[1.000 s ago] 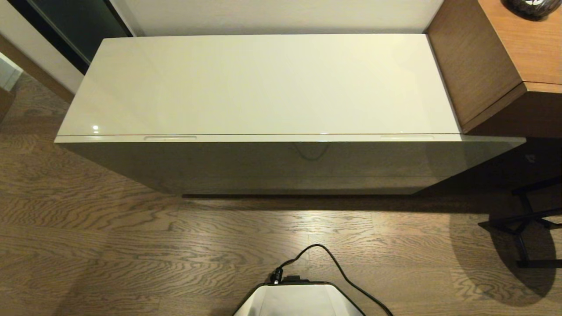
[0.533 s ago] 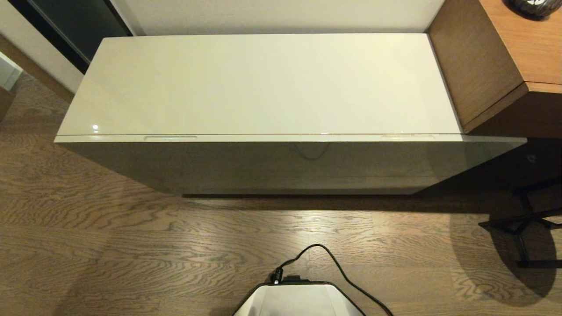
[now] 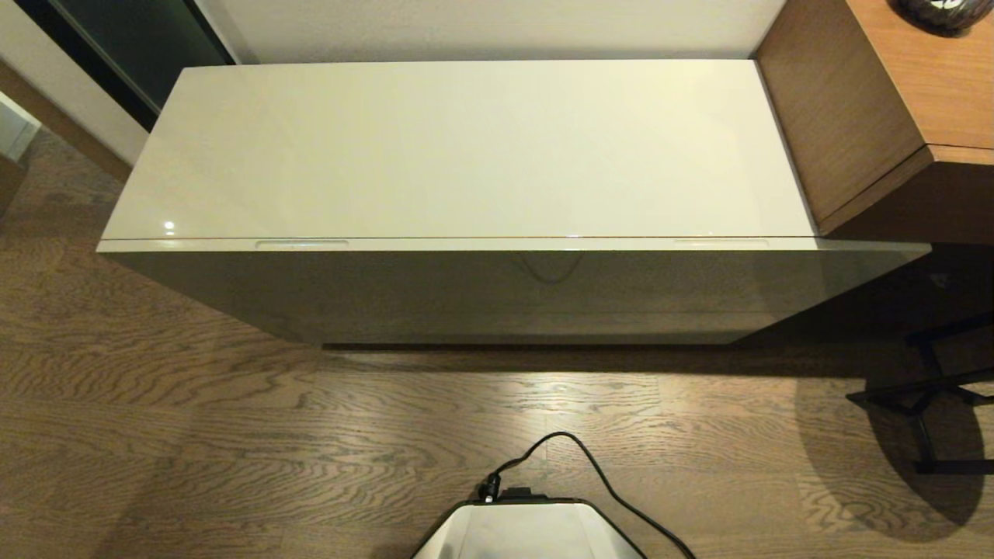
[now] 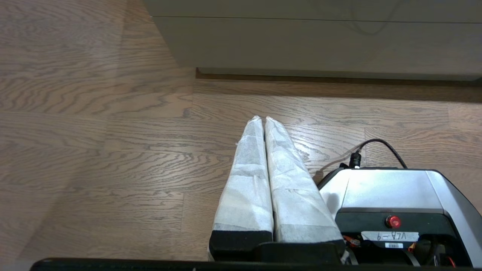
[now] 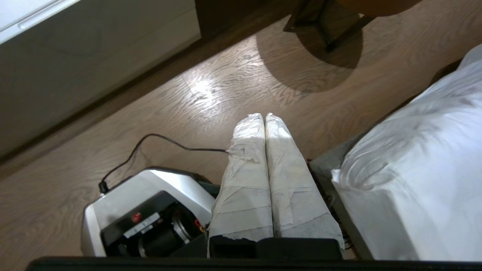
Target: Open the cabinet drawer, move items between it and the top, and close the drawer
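We see the cabinet drawer (image 3: 512,245) pushed fully in, its front rim flush along the near edge of the top (image 3: 466,147), with one narrow notch (image 3: 301,244) toward the left and another (image 3: 721,243) toward the right. The brown desk (image 3: 924,85) butts against the top's right end. Wood floor (image 3: 233,435) lies open before the cabinet. Our left gripper (image 4: 263,119) hangs low beside the base (image 4: 388,188), fingers pressed together; our right gripper (image 5: 264,116) likewise, near a white bed (image 5: 421,158).

Wood-grain floor (image 3: 233,435), brown desk (image 3: 893,101), white bedding (image 5: 414,158)
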You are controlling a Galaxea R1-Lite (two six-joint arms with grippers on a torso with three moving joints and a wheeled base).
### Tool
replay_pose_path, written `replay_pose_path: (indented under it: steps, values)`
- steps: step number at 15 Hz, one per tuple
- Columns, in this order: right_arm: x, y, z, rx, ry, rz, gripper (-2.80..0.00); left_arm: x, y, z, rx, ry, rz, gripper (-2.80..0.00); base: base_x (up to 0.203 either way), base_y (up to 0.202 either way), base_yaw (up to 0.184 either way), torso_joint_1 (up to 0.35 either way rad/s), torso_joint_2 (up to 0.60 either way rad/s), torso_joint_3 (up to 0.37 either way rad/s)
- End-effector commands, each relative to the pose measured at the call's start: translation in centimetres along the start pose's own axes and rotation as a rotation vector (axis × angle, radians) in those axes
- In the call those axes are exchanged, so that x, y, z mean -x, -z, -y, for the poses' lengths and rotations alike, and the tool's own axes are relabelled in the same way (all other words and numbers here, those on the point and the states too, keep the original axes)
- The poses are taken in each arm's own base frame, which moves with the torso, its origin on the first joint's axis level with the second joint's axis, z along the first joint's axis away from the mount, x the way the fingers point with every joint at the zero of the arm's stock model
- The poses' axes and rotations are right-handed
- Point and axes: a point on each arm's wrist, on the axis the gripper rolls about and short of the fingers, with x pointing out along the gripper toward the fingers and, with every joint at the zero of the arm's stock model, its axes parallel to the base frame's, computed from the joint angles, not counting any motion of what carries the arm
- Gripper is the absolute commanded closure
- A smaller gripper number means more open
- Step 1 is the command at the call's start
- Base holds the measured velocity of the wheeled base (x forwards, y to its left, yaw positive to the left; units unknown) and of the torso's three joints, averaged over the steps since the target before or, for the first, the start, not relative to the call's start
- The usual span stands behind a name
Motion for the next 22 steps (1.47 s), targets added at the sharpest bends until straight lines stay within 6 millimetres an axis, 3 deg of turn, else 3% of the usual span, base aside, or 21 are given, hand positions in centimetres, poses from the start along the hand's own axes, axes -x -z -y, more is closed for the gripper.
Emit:
replay_pose_path:
  steps: [1, 4, 6, 9, 11, 15, 19, 22]
  values:
    - [-0.2, 1.4, 2.1, 0.025, -0.072, -0.001, 0.00, 0.0, 0.0, 0.0, 0.000, -0.001, -0.001, 0.00, 0.000, 0.000, 0.000, 0.000, 0.00, 0.000]
    - [-1.8, 6.0, 3.6, 0.040, 0.006, -0.105, 0.00, 0.0, 0.0, 0.0, 0.000, -0.001, 0.001, 0.00, 0.000, 0.000, 0.000, 0.000, 0.00, 0.000]
    - [-0.9, 7.4, 3.3, 0.012, 0.065, -0.098, 0.00, 0.0, 0.0, 0.0, 0.000, -0.001, 0.001, 0.00, 0.000, 0.000, 0.000, 0.000, 0.00, 0.000]
    - [0.2, 12.8, 5.9, 0.123, -0.049, 0.032, 0.00, 0.0, 0.0, 0.0, -0.001, -0.001, 0.001, 0.00, 0.000, 0.000, 0.000, 0.000, 0.00, 0.000]
    - [0.4, 14.9, 6.5, 0.183, -0.113, 0.030, 0.00, 0.0, 0.0, 0.0, 0.000, -0.002, 0.001, 0.00, 0.000, 0.000, 0.000, 0.000, 0.00, 0.000]
    - [-1.9, 13.1, 3.8, 0.190, -0.414, 0.074, 0.00, 0.0, 0.0, 0.0, 0.000, -0.001, 0.001, 0.00, 0.000, 0.000, 0.000, 0.000, 0.00, 0.000]
    - [-1.7, 11.2, 3.1, 0.134, -0.444, 0.258, 0.00, 0.0, 0.0, 0.0, 0.000, -0.001, 0.000, 0.00, 0.000, 0.000, 0.000, 0.000, 0.00, 0.000]
    - [-0.9, 10.2, 3.6, 0.134, -0.302, 0.390, 0.00, 0.0, 0.0, 0.0, 0.000, -0.001, 0.001, 0.00, 0.000, 0.000, 0.000, 0.000, 0.00, 0.000]
